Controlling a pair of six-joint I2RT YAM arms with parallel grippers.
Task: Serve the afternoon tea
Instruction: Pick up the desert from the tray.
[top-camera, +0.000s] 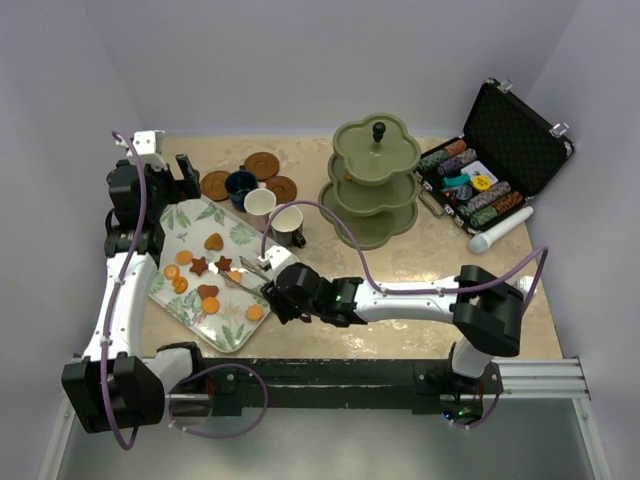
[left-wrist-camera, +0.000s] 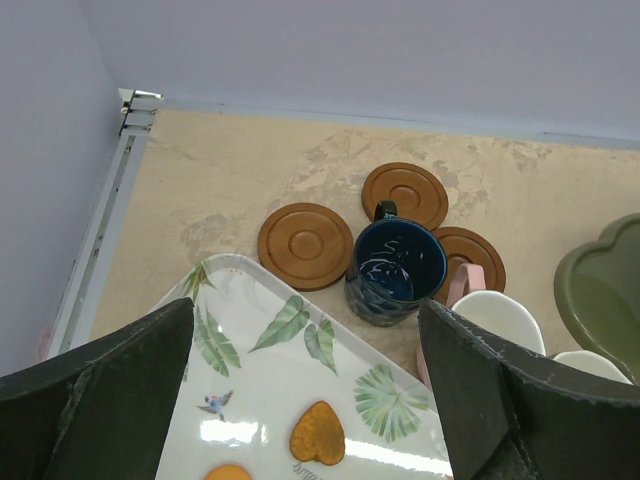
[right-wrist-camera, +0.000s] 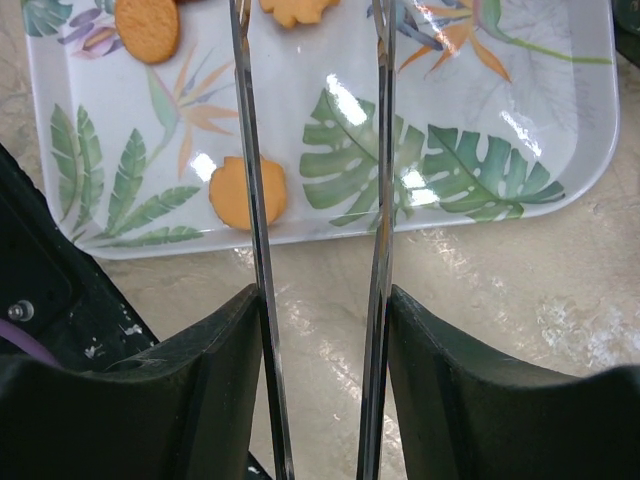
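Jaws of the right gripper (right-wrist-camera: 322, 300) are clamped on a pair of thin metal tongs (right-wrist-camera: 248, 150). Each shiny blade lies flat against the inner face of one black finger, and the blades stand apart. Jaws of the left gripper (left-wrist-camera: 305, 330) are spread wide and grasp nothing.

In the top view the tongs have their long axis from 4 o'clock to 10 o'clock. Their tips point toward 10 o'clock, over the glossy white tray (top-camera: 228, 338) with printed leaves. The biscuits (top-camera: 184, 257) lie flat on this tray: matt orange rounds, brown stars, and a scalloped orange one near the rounded rim at 5 o'clock. Whether the tips touch a biscuit I cannot tell.

At 12 o'clock of the tray, three round brown saucers (top-camera: 262, 165) with ringed faces lie on the marbled beige table (top-camera: 440, 255). The glazed navy cup (left-wrist-camera: 395, 272) stands between them, with its handle toward 12 o'clock in the left wrist view. Two pale cups (top-camera: 260, 203) stand just beside the tray's edge at 1 o'clock. The olive-green three-tier stand (top-camera: 375, 180), matt and lobed like a flower, is at 2 o'clock. A strip of bare table lies between it and the tray. An open poker chip case (top-camera: 510, 130) is at the far right.
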